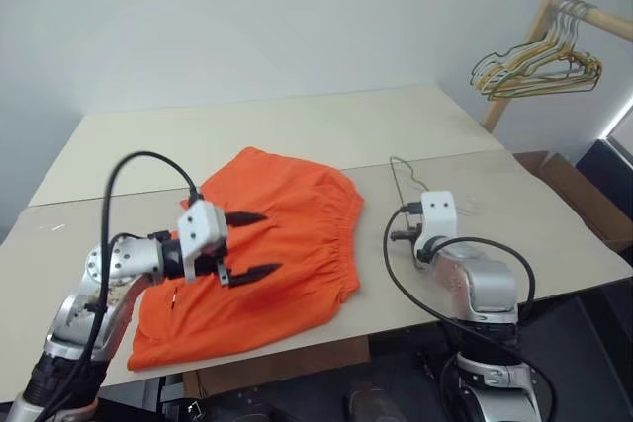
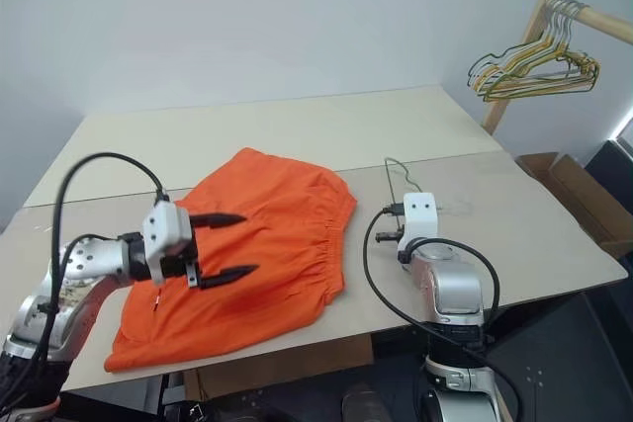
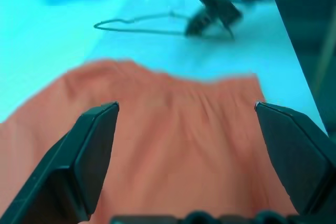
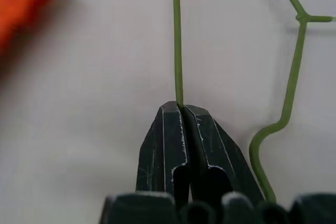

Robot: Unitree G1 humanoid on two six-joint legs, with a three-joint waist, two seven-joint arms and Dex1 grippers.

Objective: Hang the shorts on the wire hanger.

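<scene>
Left gripper (image 1: 259,244): nearest the head camera, on the robot's left. Its two black fingers are spread wide with nothing between them. It hovers above the near half of the shorts, pointing across them toward the robot's right.

Shorts (image 1: 287,244): bright orange fabric, lying flat and a little rumpled on the table. The gathered elastic waistband faces the robot's right side, toward the other arm. The near corner reaches the table's front edge.

Right gripper (image 4: 182,109): fingers pressed tightly together, pinching a straight run of the wire hanger at their tips. In the head views its white wrist sits low over the table, just right of the waistband and apart from it.

Wire hanger (image 4: 177,40): thin olive-green wire lying on the bare tabletop, right of the shorts and not touching them. One straight side runs away from the closed fingertips; the curved shoulder bends beside them.

Table (image 1: 326,126): pale beige top made of two panels with a seam between them.

Hanger bunch (image 1: 539,71): green, yellow and tan hangers on a wooden rail at far right, well apart from the table.
</scene>
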